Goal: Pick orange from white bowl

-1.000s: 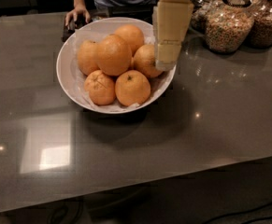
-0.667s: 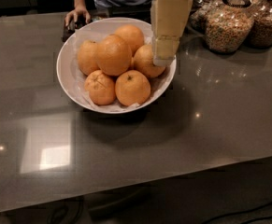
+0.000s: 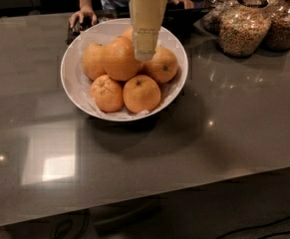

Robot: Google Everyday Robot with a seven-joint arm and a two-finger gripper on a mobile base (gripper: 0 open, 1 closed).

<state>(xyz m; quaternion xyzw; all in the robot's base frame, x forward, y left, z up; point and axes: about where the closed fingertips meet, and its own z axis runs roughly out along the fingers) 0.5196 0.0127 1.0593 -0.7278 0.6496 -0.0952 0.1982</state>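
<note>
The white bowl point(image 3: 74, 81) sits on the dark table, lined with crinkled paper and holding several oranges. The orange point(image 3: 119, 58), the largest one with smooth plain skin, lies on top near the middle of the pile. Smaller oranges with stem dimples lie around it, two at the front point(image 3: 141, 93) and one at the right point(image 3: 162, 65). My gripper point(image 3: 145, 51) hangs from above over the bowl's middle, its cream-coloured tip just right of the large orange and above the pile. It hides part of the rear oranges.
Glass jars of cereal point(image 3: 244, 30) stand at the back right. A person stands behind the table with hands point(image 3: 82, 16) on a dark object at the far edge. The grey tabletop point(image 3: 224, 133) stretches in front and to both sides.
The gripper has shifted left from the bowl's right side to over its middle, close beside the large orange.
</note>
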